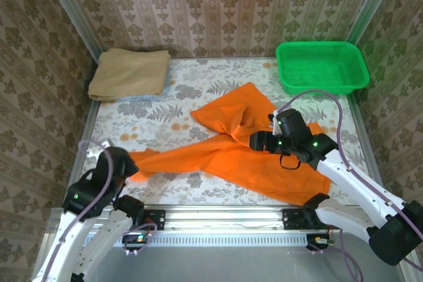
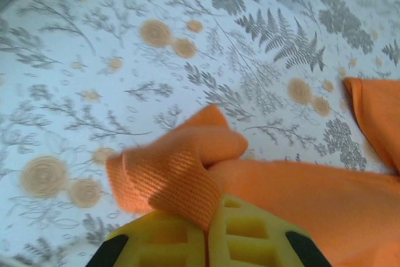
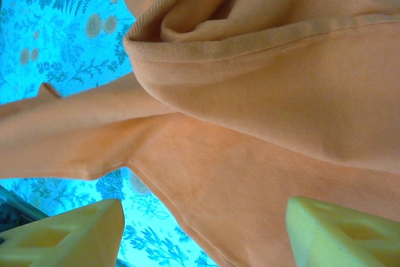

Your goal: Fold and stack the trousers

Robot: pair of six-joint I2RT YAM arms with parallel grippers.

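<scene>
Left gripper (image 2: 206,236) pads clamped on leg cuff of trousers (image 1: 244,156), near-left part of table (image 1: 132,130). Rest of trousers lies crumpled across middle. Right gripper (image 3: 203,229) hovers over bunched folds, jaws wide, holding nothing. I'd pinch one hem edge only, then draw both ends apart to flatten before folding

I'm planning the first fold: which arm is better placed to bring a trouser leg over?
Left. The left fingers are shut on a leg end of the trousers, so that arm could probably carry it over at once. The right fingers stand open above the fabric, holding nothing.
</scene>
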